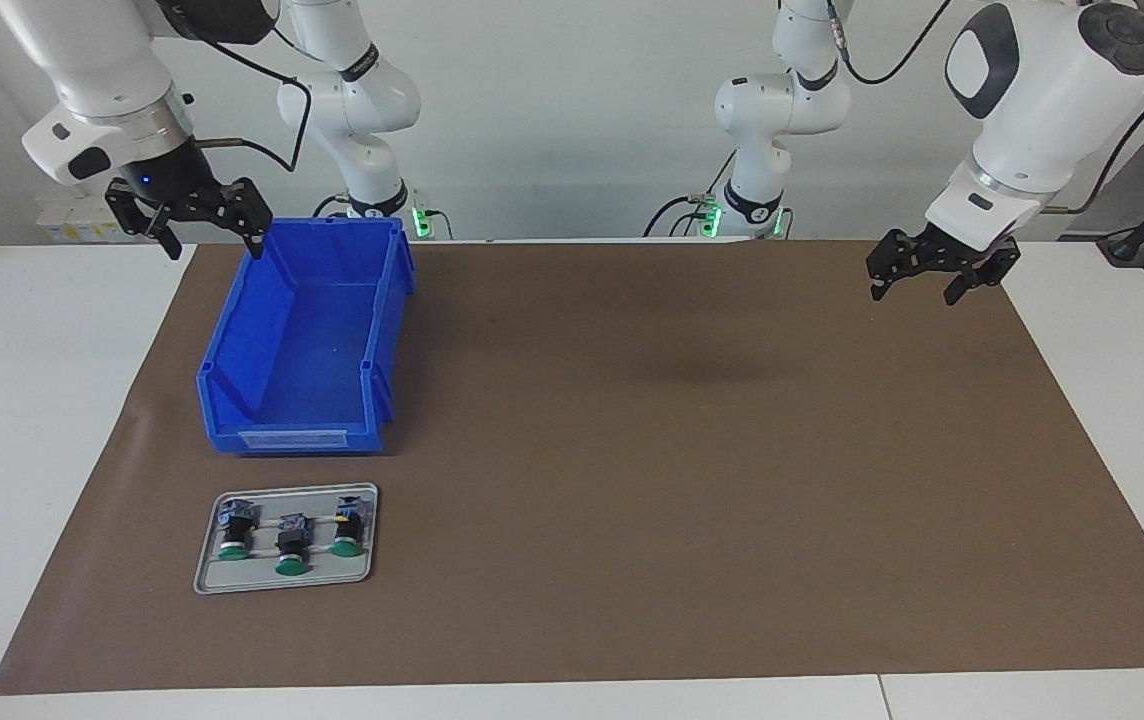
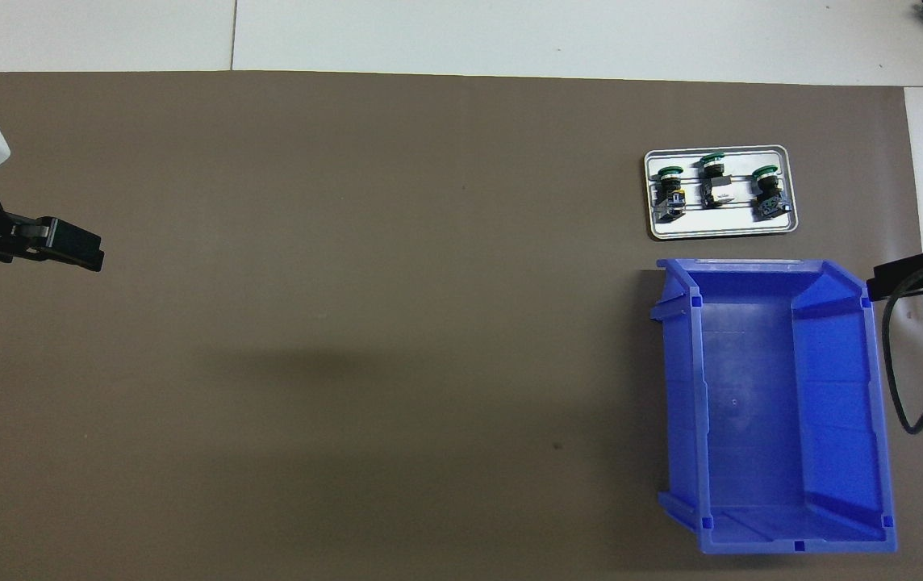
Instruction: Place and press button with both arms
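Three green-capped push-buttons lie in a row on a small grey tray (image 1: 207, 560) toward the right arm's end of the table: one button (image 1: 235, 531), a middle button (image 1: 292, 544) and a third button (image 1: 348, 527), all on their sides with their green caps pointing away from the robots. Nearer to the robots than the tray, just beside it, sits an empty blue storage bin (image 1: 387, 330) on the brown mat (image 1: 682, 450). The right gripper (image 1: 194, 218) hangs in the air over the bin's tray-side end, fingers spread and holding nothing. The left gripper (image 1: 937, 275) hovers over the mat's edge at the left arm's end, well apart from the buttons, fingers likewise spread and empty.
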`<state>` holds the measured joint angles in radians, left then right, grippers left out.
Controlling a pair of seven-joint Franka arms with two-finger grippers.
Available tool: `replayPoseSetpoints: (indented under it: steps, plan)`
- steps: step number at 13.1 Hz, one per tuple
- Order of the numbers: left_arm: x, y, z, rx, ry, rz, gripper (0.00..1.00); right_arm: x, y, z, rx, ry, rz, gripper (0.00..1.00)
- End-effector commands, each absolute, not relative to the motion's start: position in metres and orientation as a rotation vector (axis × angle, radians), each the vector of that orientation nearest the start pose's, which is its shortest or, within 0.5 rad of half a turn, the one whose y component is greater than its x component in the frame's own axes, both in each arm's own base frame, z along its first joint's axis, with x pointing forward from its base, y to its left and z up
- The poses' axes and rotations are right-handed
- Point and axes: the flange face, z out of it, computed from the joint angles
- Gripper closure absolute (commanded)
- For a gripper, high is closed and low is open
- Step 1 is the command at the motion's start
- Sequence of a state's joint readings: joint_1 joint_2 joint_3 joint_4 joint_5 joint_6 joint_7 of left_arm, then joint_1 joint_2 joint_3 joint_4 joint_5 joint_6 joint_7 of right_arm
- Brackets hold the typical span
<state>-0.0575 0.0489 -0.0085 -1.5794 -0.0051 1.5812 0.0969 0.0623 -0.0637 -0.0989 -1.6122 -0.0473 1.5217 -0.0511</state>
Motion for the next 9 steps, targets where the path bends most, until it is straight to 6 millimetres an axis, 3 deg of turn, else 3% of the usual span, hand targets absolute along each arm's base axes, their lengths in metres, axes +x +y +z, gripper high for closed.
replayPoseSetpoints:
  steps: [1, 9]
  plan:
    - [0.5577, -0.0358, 0.5952, -3.147, 0.251, 0.077, 0.0, 0.5246, -0.0251, 0.6381, -3.166, -0.011, 0.017, 0.0]
    - [0.5575, -0.0358, 0.5951, -3.147, 0.251, 0.079, 0.0, 0.5241, -0.026, 0.6293, -3.165, -0.016, -0.012, 0.0]
